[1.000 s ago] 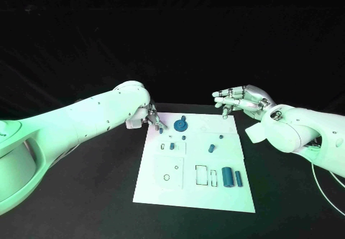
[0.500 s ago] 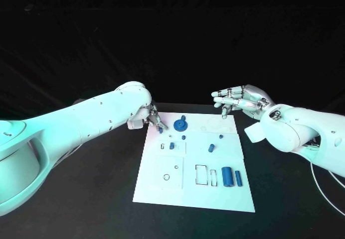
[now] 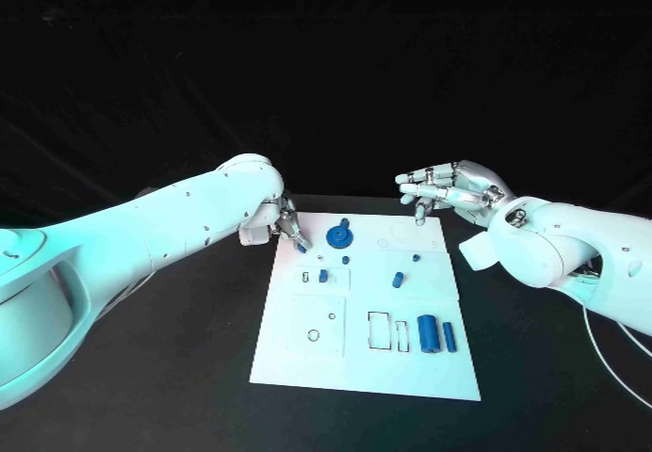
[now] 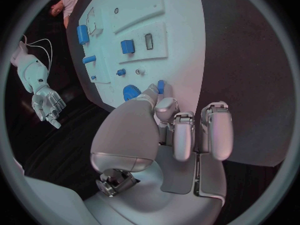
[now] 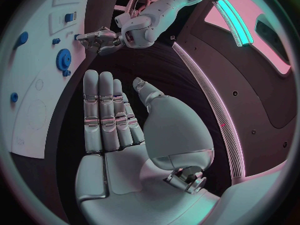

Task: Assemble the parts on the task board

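A: What are the left hand fingers doing?
B: They pinch a small blue part at their tips, over the far left corner of the task board.
A: And the right hand?
B: Its fingers are straight, side by side, holding nothing, above the board's far right corner.
A: The other parts?
B: A blue gear lies near the left hand; two blue cylinders lie nearer us on the black worktop's board.
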Tool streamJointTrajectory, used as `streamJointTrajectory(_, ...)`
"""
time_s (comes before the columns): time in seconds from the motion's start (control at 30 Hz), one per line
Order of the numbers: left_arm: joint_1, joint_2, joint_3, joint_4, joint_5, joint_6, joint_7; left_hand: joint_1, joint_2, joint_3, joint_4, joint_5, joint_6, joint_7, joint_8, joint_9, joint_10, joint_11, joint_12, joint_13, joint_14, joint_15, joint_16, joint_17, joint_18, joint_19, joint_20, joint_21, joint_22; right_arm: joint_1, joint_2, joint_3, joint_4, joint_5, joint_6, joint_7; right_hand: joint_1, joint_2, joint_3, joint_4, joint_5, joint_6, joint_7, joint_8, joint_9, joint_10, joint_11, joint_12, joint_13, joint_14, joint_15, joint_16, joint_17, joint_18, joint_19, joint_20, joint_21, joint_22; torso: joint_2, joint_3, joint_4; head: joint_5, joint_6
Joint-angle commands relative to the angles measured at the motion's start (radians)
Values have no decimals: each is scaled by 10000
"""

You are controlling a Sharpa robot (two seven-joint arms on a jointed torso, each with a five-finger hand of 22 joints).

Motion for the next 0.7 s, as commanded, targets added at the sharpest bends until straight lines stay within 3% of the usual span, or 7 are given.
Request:
streamJointTrajectory(0.03,-17,6,-11,14,178,44,76,143,-87,1282,-539,154,-120,25,220,394,23,-17,-60,-43,1032,23,24,2629,119,390,-16,-50,1411,-7,6,1,31,-126,304,81,-17,99,7,71,58,-86,15,50,7,-69,5,-23,-28,-3,52,-72,-20,66,27,79,-63,-21,-7,-3,9,5,-51)
streamJointTrajectory(0.13,-18,-54,-9,82,205,48,160,-207,-475,2315,-624,158,-183,41,360,646,65,5,-108,-91,1032,52,24,2629,123,392,12,-69,1408,-7,-7,1,30,-146,512,76,-64,-29,-102,112,469,-128,31,72,5,-121,31,-28,-142,-43,77,-136,-93,61,18,98,-150,-75,-3,1,12,40,-93)
streamJointTrajectory(0.2,-18,-150,-6,200,350,31,202,-422,-721,2836,-712,140,-228,46,437,791,72,14,-157,-146,1032,50,24,2629,125,392,18,-80,1407,-7,-10,1,38,-179,621,55,-96,-75,-167,143,584,-150,43,84,4,-159,49,-32,-201,-76,96,-167,-128,58,3,112,-199,-104,2,1,2,74,-46)
streamJointTrajectory(0.4,0,-568,-2,872,851,-408,271,-763,-903,3514,-822,138,-260,19,604,1035,139,12,-113,-116,1032,31,24,2629,117,414,15,-66,1440,-7,-12,0,30,-221,785,-14,-143,-106,-250,192,634,-177,59,97,3,-198,70,-28,-263,-112,118,-194,-165,55,-13,131,-255,-137,-28,12,38,74,-70)
streamJointTrajectory(0.7,-35,-1621,-19,2717,1118,-1798,279,-1013,-1133,3975,-985,135,-285,-14,755,1237,252,-21,53,31,1032,3,24,2629,85,486,-8,29,1558,-7,-48,-8,-30,-279,723,-28,-24,-10,-265,206,746,-120,24,185,22,-140,24,58,-362,57,72,-72,-168,81,91,120,-253,-148,-39,6,61,155,-69)
